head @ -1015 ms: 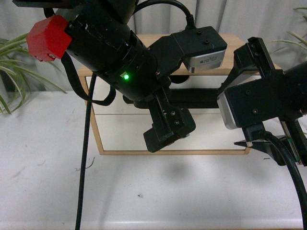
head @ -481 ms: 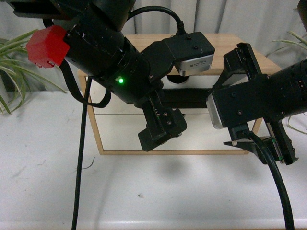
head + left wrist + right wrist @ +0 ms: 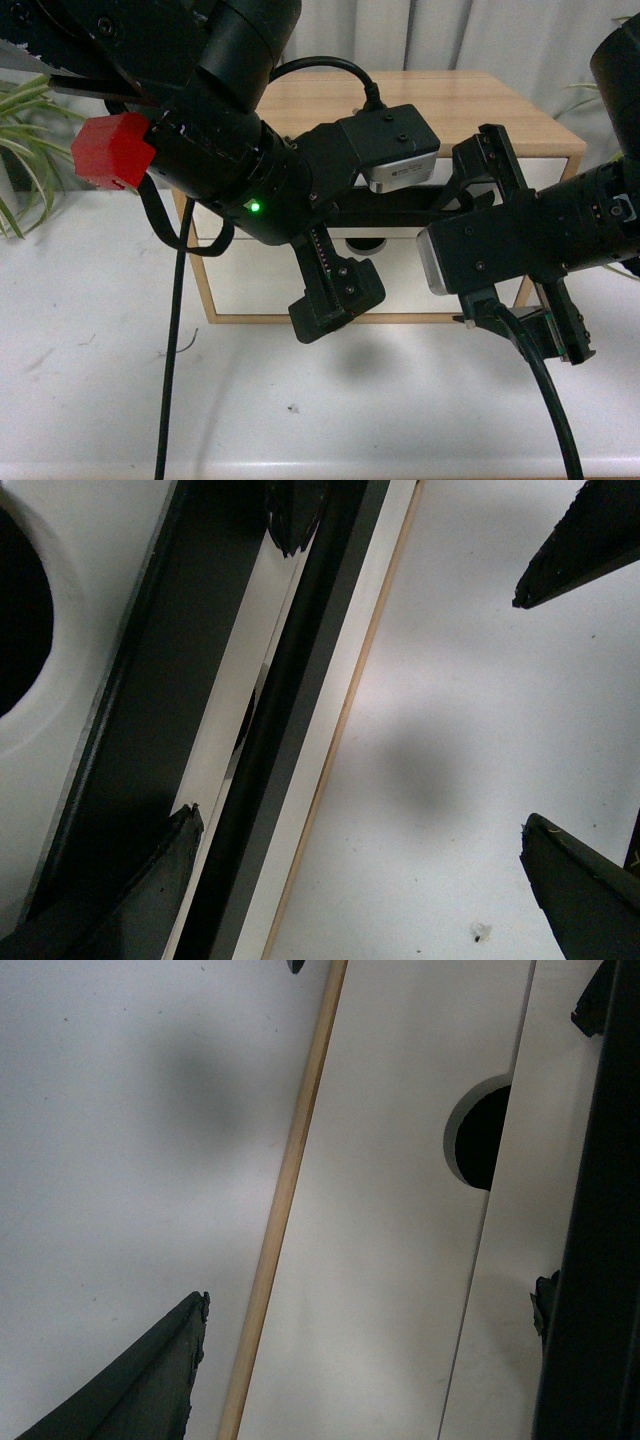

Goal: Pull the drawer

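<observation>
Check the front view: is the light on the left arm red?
No, the light on the left arm glows green.

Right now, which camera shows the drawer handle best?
Left wrist view: the handle runs as a long black bar through the picture, close and mostly unblocked. In the front view the arms cover its ends, but its middle shows between them. The right wrist view catches only a cropped dark strip, likely the handle.

White surface with faint scuffs; light-wood cabinet against pale grey curtain; green plant leaves at far left
</observation>
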You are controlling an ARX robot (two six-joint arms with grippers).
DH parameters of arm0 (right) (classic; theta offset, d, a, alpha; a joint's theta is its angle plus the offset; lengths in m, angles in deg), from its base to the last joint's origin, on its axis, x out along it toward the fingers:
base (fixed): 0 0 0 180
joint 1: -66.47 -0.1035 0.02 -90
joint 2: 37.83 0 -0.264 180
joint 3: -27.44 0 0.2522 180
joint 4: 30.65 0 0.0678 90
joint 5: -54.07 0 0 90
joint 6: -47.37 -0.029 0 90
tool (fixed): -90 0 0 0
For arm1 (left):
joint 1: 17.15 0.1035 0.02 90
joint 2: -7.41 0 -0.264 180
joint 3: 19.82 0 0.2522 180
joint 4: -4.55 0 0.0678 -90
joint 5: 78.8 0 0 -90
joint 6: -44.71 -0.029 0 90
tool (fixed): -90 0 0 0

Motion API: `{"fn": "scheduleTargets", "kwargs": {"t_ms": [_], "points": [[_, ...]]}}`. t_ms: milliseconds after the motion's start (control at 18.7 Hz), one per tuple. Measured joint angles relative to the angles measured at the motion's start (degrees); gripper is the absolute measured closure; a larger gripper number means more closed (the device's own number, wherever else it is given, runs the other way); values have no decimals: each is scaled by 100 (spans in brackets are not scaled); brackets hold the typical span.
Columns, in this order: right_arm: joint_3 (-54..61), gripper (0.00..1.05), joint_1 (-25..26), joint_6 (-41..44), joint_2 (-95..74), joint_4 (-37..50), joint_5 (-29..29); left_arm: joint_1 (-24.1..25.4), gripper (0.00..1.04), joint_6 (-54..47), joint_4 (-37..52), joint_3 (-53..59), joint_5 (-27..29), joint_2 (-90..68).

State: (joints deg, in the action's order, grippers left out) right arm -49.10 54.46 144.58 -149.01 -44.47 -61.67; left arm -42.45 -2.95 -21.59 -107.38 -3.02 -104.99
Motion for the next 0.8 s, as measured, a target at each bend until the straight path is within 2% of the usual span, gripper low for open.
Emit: {"fn": "scheduleTargets", "kwargs": {"t_ms": [427,801], "points": [[216,6,-13,-107,81,92,-22,15,7,31,249,201,-195,39],[957,6,-74,-116,636,157,35,-125,7,85,529,962,-295,540]]}}
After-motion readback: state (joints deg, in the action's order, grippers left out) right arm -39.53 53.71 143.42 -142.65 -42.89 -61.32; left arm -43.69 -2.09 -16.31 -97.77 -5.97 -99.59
